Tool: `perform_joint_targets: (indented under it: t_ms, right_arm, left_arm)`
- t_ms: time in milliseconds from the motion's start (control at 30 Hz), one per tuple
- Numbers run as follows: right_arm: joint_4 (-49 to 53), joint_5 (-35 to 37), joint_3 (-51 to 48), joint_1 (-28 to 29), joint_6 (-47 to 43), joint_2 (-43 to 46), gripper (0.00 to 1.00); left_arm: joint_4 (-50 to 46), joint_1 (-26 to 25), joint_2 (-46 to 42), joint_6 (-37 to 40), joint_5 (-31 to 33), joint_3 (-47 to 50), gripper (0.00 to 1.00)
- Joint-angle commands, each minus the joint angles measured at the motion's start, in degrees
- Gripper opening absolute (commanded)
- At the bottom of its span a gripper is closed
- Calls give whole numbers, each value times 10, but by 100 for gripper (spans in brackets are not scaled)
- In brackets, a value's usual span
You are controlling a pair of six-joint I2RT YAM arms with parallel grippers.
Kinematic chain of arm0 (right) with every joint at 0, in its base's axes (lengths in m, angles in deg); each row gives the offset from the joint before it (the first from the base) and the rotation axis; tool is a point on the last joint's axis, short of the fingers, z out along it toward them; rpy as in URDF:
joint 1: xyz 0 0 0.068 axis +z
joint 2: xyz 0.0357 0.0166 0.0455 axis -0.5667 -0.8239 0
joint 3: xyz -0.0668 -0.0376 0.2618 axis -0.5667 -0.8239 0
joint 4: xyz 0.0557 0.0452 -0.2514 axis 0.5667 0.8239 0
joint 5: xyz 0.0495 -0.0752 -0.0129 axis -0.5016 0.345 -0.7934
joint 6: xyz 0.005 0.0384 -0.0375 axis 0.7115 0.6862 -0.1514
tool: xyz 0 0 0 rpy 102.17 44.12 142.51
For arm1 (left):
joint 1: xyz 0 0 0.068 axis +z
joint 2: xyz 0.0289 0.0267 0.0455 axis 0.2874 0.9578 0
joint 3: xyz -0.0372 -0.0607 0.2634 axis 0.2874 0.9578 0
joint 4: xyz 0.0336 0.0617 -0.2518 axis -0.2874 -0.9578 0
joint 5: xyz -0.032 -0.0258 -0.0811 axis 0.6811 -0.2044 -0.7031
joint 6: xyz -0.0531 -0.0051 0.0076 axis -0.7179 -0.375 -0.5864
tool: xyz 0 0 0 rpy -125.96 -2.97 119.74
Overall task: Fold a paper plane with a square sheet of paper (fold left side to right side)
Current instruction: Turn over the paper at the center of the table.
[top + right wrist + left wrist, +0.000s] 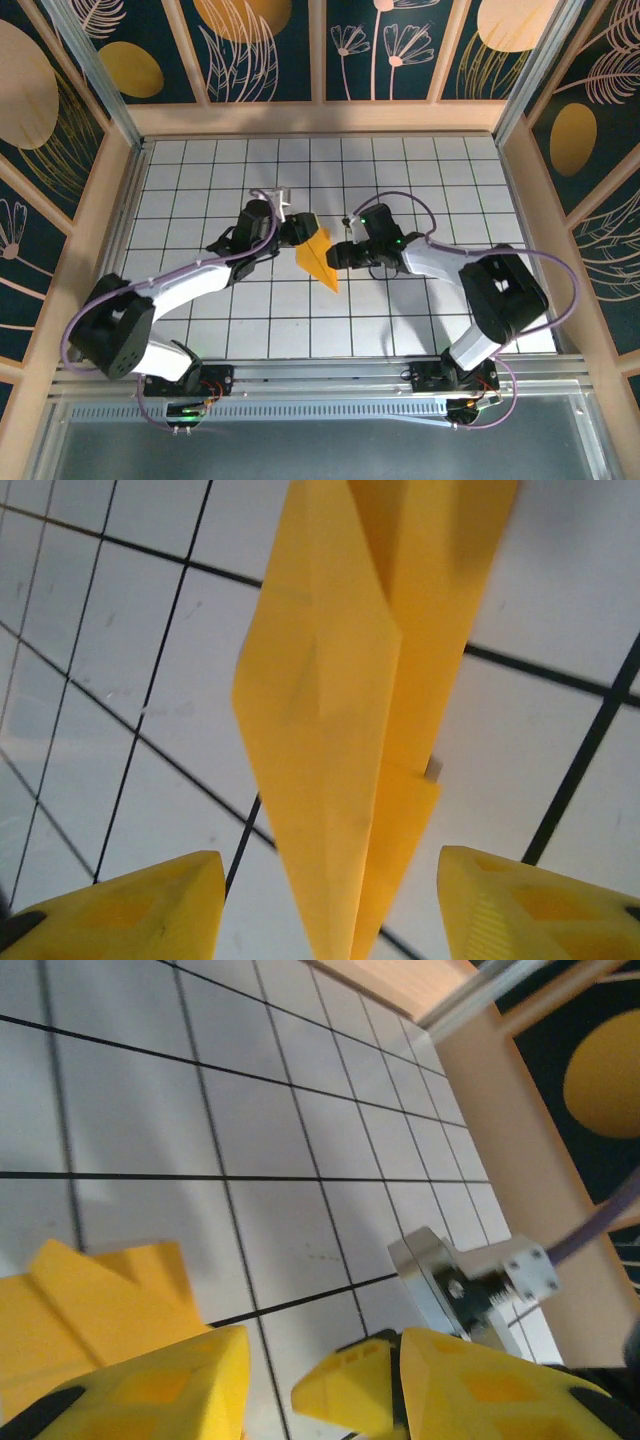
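The left gripper (299, 233) stands with its jaws apart and nothing between them; in the left wrist view (272, 1380) bare tile shows in the gap between its yellow fingers (150, 1390). A folded corner of the paper plane (95, 1300) lies just beside the finger on the left of that view, and whether the two touch cannot be told. The right gripper (336, 256) is released as well: in the right wrist view (330, 880) its two yellow fingers (130, 910) sit well apart, with white table visible between each one and the paper. The paper plane (330, 730) runs down the middle of that view as a narrow orange-yellow dart with a centre crease, its pointed end reaching in between the fingers. From above, the paper plane (319, 258) lies on the white gridded table (200, 180) between the two grippers, near the table's middle, its tip aimed toward the near edge and slightly to the right. Dark wall panels (260, 45) with yellow ovals surround the table.
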Motion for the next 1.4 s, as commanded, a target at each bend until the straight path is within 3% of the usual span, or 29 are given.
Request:
perform_joint_targets:
  t_ms: [0, 167, 433, 567, 700, 733, 1000, 1200, 1367]
  right_arm:
    - [-35, 9, 27, -4, -16, -33, 58]
    - [-52, -14, 47, -4, -17, -77, 54]
    - [-80, -43, 55, -4, -8, -109, 38]
    - [-87, -50, 51, -6, -5, -107, 23]
    - [-112, -51, 29, -21, 6, -61, 0]
    - [-125, -56, 18, -28, 13, -41, 0]
    - [-244, -179, -62, -118, 70, 141, 0]
    - [-286, -282, -67, -148, 115, 233, 0]
    - [-300, -337, -55, -147, 150, 258, 0]
  left_arm:
    - [-43, 4, -41, 12, 79, 44, 46]
    - [-55, 4, -105, 5, 113, 92, 50]
    - [-69, 5, -165, 3, 146, 136, 55]
    - [-69, 4, -176, 5, 148, 136, 56]
    - [-54, 5, -181, 3, 138, 132, 60]
    - [-45, 4, -182, 2, 131, 130, 62]
    - [143, 6, -150, -26, 13, 119, 82]
    - [284, 6, -70, -41, -181, 52, 81]
    - [340, 3, -16, -66, -250, 16, 74]
